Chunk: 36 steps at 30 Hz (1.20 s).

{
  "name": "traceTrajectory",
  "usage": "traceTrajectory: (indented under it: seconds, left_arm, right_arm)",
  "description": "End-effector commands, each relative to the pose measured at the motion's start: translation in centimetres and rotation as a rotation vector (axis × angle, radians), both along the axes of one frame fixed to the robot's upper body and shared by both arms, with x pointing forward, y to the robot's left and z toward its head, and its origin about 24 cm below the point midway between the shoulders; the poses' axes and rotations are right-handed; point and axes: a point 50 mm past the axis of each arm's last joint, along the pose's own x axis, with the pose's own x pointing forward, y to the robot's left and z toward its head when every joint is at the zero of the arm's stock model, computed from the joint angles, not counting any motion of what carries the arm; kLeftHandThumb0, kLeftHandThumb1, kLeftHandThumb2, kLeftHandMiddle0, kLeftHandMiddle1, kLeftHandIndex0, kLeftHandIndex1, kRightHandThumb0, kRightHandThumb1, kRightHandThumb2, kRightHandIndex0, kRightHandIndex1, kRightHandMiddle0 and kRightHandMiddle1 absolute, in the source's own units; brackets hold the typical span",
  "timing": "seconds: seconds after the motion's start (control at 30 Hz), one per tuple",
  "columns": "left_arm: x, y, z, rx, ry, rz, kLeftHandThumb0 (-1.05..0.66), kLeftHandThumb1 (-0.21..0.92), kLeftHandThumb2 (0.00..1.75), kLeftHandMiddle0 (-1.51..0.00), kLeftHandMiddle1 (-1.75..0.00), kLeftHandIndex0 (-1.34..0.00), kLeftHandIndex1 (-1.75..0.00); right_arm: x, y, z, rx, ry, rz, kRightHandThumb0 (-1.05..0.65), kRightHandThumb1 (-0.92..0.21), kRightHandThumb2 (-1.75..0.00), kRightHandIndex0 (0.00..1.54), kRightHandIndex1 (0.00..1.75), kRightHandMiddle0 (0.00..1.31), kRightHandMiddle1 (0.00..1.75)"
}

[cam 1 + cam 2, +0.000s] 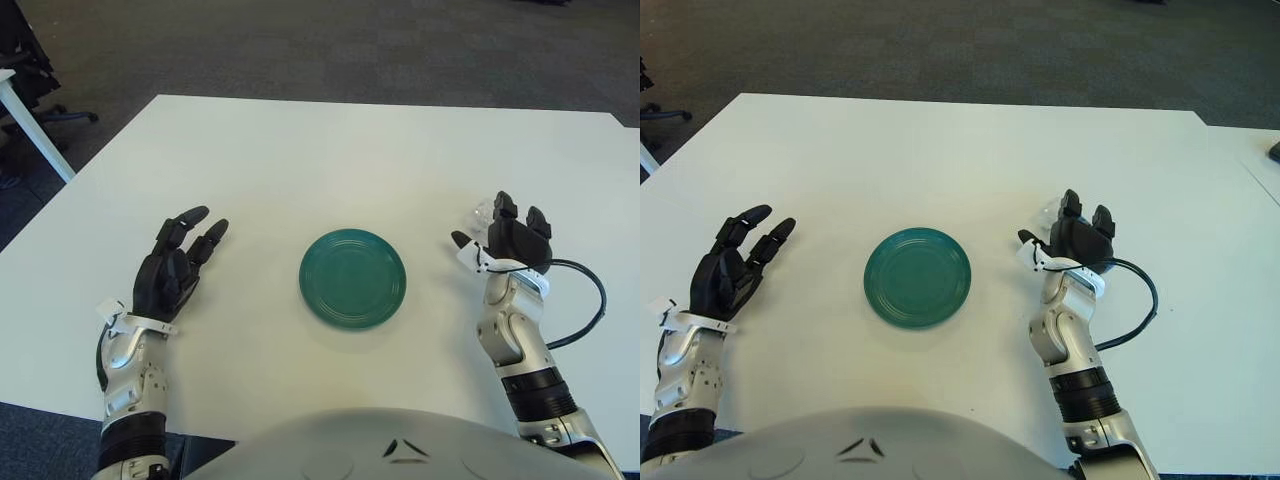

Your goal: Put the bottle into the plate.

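Observation:
A dark green plate [352, 277] lies flat in the middle of the white table [330, 150]. To its right is a small clear bottle [483, 212], partly hidden behind my right hand [497, 232]. That hand stands with its back toward me, fingers pointing up beside the bottle and thumb spread out to the left, not closed on it. I cannot tell whether the hand touches the bottle. My left hand [180, 258] shows left of the plate with its fingers spread, holding nothing.
A black cable [585, 300] loops out from my right wrist toward the table's right side. A neighbouring table leg [35, 125] and an office chair base [60, 115] stand on the carpet beyond the far left edge.

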Motion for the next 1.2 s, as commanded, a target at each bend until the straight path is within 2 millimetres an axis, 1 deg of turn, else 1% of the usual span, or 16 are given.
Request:
traceTrajectory:
  seconds: [0.0, 0.23, 0.73, 0.87, 1.0, 1.17]
  left_arm:
    - [-0.2, 0.2, 0.5, 0.007, -0.008, 0.001, -0.61, 0.92, 0.48, -0.41, -0.29, -0.09, -1.1]
    - [-0.4, 0.0, 0.8, 0.007, -0.01, 0.0, -0.61, 0.92, 0.48, -0.41, -0.29, -0.09, -1.1]
    - [-0.5, -0.1, 1.2, 0.007, -0.01, 0.0, -0.61, 0.92, 0.48, -0.41, -0.29, -0.09, -1.1]
    - [-0.6, -0.2, 1.4, 0.007, -0.011, 0.0, -0.61, 0.92, 0.48, -0.41, -0.29, -0.09, -1.1]
    - [-0.7, -0.2, 1.5, 0.007, -0.011, 0.0, -0.61, 0.92, 0.48, -0.41, -0.29, -0.09, -1.1]
    - [-0.8, -0.3, 1.7, 0.008, -0.013, 0.0, -0.61, 0.92, 0.48, -0.41, -0.29, -0.09, -1.1]
  right_arm:
    - [0.2, 0.0, -0.1, 0.024, 0.005, 0.02, -1.05, -0.92, -0.66, 0.03, 0.01, 0.02, 0.02]
    - [0.2, 0.0, 0.1, 0.03, -0.001, 0.025, -1.05, -0.92, -0.66, 0.04, 0.01, 0.03, 0.03]
    - [-0.2, -0.8, -0.3, 0.051, -0.001, -0.006, -1.05, -0.92, -0.65, 0.04, 0.01, 0.03, 0.06]
    - [-0.3, -1.0, -0.3, 0.055, -0.002, -0.016, -1.05, -0.92, -0.65, 0.04, 0.0, 0.01, 0.13]
    - [-0.7, -1.1, -0.2, 0.053, -0.002, -0.018, -1.05, -0.92, -0.66, 0.04, 0.0, 0.0, 0.16]
    - [-2.3, -0.6, -0.1, 0.061, -0.009, -0.021, -1.05, -0.92, -0.67, 0.06, 0.01, 0.0, 0.21]
